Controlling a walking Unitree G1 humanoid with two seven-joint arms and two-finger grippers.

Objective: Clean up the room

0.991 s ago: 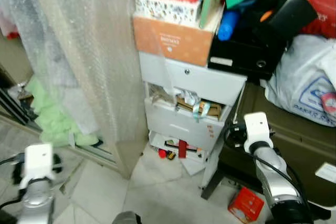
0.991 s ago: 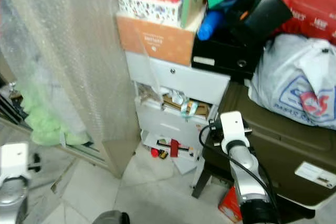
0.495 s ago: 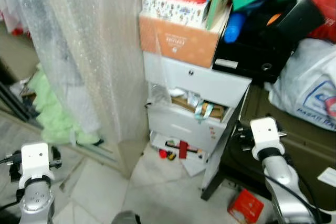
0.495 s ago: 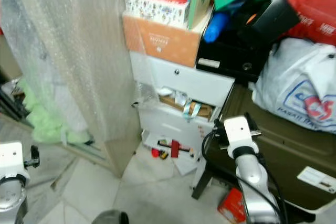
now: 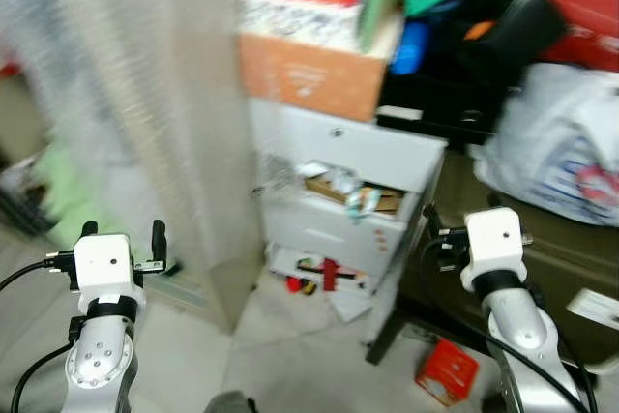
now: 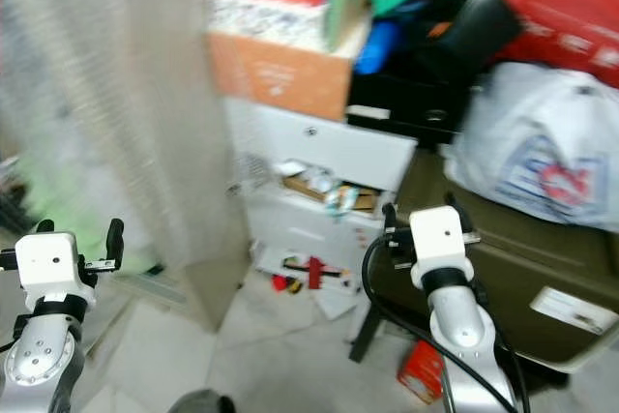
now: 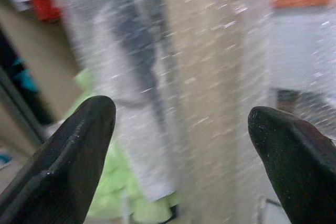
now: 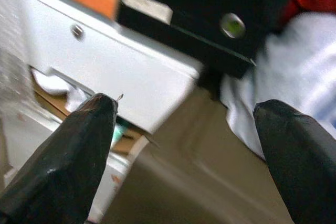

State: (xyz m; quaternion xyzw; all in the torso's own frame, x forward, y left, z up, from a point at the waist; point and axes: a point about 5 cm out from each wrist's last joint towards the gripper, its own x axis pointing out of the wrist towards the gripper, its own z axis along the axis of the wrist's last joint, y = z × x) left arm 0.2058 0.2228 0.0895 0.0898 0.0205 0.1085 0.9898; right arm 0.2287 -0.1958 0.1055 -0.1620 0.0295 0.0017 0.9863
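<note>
Left gripper [image 7: 178,145]: spread wide, empty, at 8 o'clock.
Right gripper [image 8: 184,150]: spread, empty, at 4 o'clock.
Red box [image 5: 446,372]: floor, 5 o'clock.
Advice: steady first; views blurred.

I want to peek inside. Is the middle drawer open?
Open. The middle drawer is pulled out of the white drawer unit, with papers poking out.

Ahead of me: drawer unit [image 5: 343,195] is standing, boxes [image 5: 314,70] sitting on top.
Its right: bag [image 5: 556,157] is lying on a trunk [image 5: 542,258].
Floor: small box [image 5: 445,372] is lying before the trunk.

Small red box [image 5: 446,373] on the floor beside white drawers [image 5: 340,202], middle drawer open, cluttered.
</note>
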